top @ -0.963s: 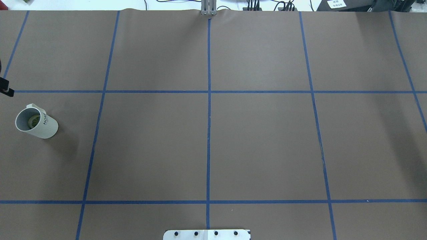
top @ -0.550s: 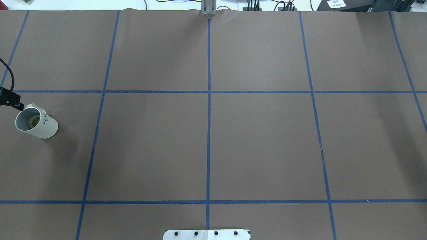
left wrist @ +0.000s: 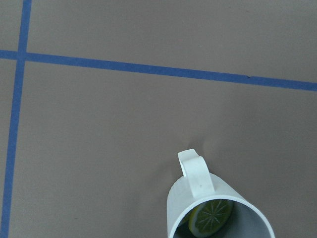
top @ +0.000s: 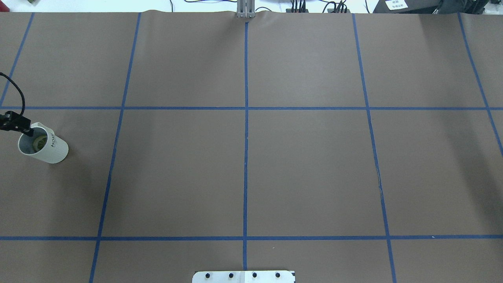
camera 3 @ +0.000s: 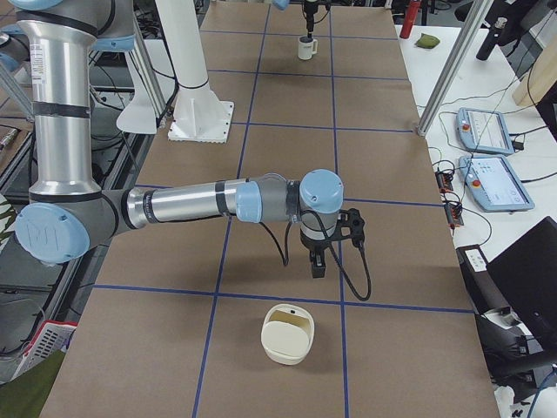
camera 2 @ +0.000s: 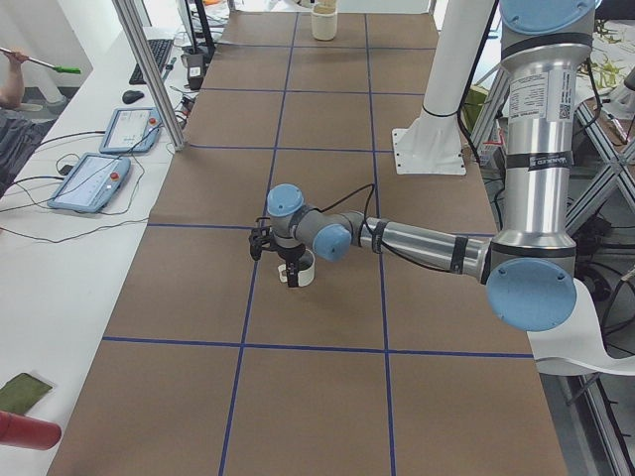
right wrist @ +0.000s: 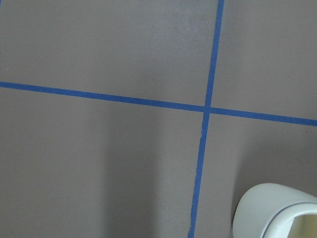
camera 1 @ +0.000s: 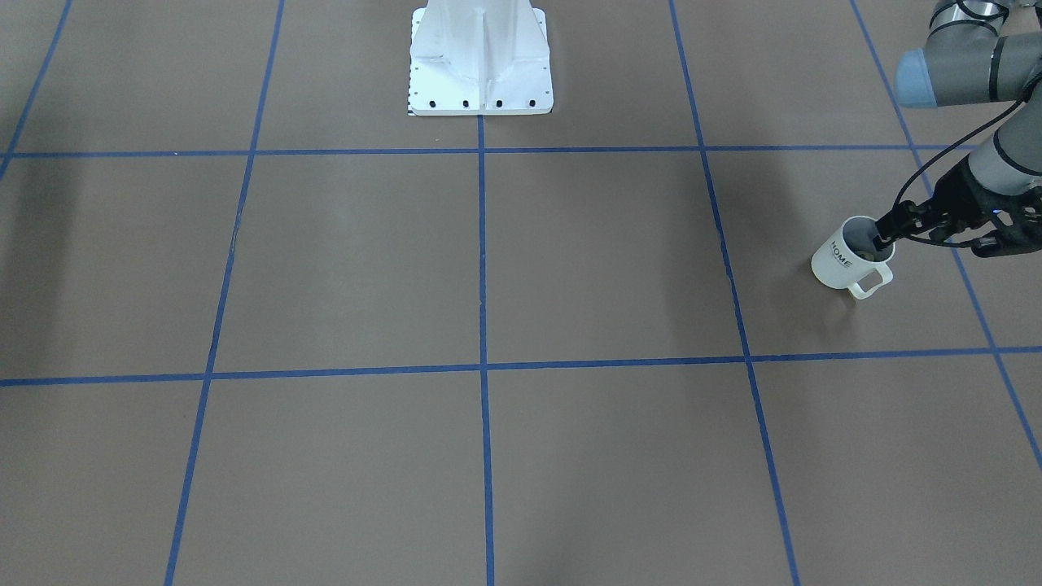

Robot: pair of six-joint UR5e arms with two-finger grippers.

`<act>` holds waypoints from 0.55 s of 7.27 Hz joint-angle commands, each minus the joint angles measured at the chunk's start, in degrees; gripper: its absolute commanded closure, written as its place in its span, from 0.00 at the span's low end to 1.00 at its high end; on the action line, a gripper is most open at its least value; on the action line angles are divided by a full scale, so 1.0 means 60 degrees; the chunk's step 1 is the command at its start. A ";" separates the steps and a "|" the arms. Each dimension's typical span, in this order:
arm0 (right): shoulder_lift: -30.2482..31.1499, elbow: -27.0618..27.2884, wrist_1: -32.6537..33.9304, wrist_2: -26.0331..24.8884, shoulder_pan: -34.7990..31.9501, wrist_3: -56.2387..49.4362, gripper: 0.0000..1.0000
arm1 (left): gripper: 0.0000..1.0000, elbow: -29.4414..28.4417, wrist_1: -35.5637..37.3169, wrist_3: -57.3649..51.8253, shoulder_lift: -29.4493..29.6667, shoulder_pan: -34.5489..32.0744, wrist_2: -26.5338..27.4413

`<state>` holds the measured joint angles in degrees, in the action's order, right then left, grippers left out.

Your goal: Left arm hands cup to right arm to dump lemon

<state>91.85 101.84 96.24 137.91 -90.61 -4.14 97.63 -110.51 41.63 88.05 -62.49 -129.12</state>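
Saw HOME mug [top: 53, 151] upright at left edge of table [top: 251, 173], lemon slice [left wrist: 213, 214] inside. Found left gripper [camera 1: 881, 238] at mug mouth beside handle [left wrist: 197, 173], wide open. Couldn't tell right gripper's spread.

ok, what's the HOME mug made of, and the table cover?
Mug: looks like glazed ceramic, smooth white outside, grey inside, thick handle; plastic not ruled out. Table cover: matte brown paper-like sheet, rippled at the far edge, gridded with blue tape.
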 commanded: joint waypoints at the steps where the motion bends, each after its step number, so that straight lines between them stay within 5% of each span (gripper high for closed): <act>1: -0.0015 -0.0010 0.0000 -0.0002 0.0000 0.0001 0.00 | 0.00 -0.0305 -0.0376 0.0020 0.0032 0.0321 0.0002; 2: -0.0044 -0.0010 0.0000 -0.0002 0.0000 0.0001 0.00 | 0.23 -0.0290 -0.0376 0.0194 0.0032 0.0468 0.0002; 4: -0.0044 0.0004 -0.0015 0.0013 0.0000 0.0001 0.00 | 0.88 -0.0217 -0.0347 0.0240 0.0032 0.0498 0.0002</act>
<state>91.61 101.83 96.18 137.96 -90.62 -4.13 96.15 -112.61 42.89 88.24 -59.71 -129.11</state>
